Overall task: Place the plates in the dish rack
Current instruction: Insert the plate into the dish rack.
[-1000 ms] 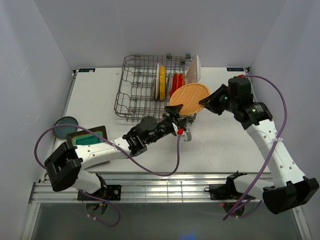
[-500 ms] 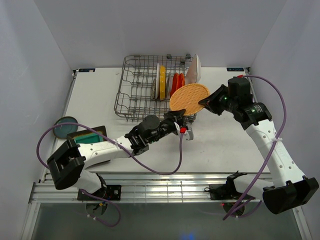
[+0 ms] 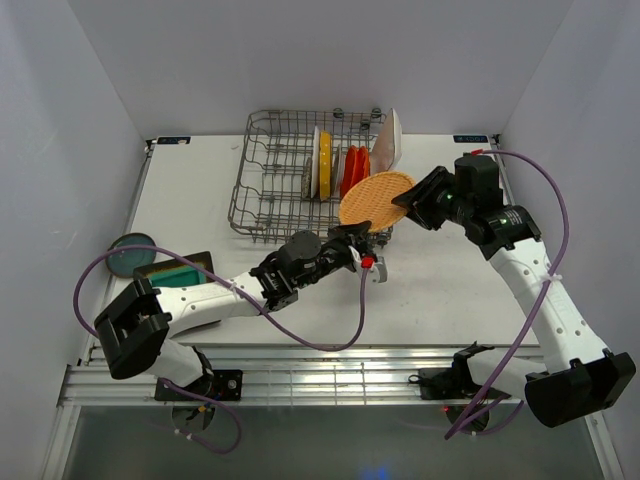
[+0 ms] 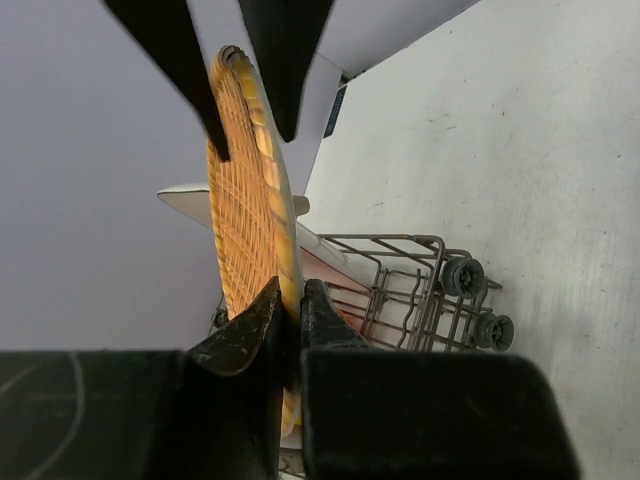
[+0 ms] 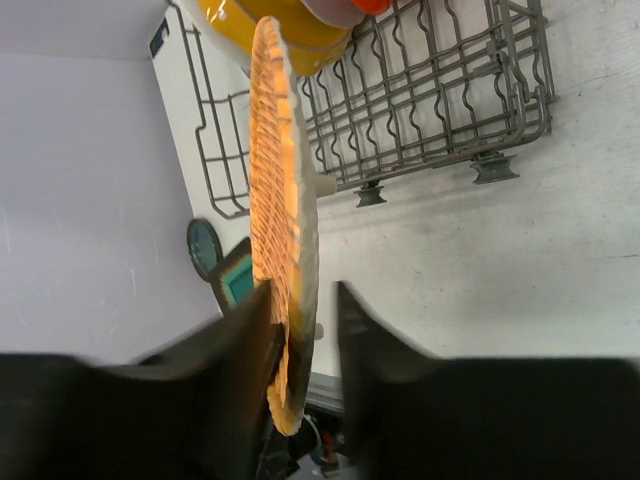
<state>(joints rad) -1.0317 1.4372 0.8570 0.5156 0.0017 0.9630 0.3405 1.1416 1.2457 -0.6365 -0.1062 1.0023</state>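
Observation:
The woven wooden tan plate (image 3: 378,198) hangs on edge in the air at the dish rack's (image 3: 270,180) near right corner, between both arms. My left gripper (image 3: 352,232) is shut on its lower rim, and the left wrist view shows both jaws pinching the plate (image 4: 245,200). My right gripper (image 3: 408,205) straddles the opposite rim: one finger touches the plate (image 5: 280,200), the other stands off with a gap. In the rack stand a white green-rimmed plate (image 3: 315,160), a yellow one (image 3: 324,160), an orange-red one (image 3: 352,168) and a white rectangular one (image 3: 388,138).
A dark teal round plate (image 3: 131,252) and a square teal brown-rimmed plate (image 3: 180,270) lie at the table's left front, beside the left arm. The rack's left half holds only bare tines (image 3: 265,165). Purple cables (image 3: 345,320) loop from both arms. White walls close in the table.
My left gripper moved up to the plate's lower rim and closed on it. The right gripper's jaws have begun to part, and the plate tilted slightly.

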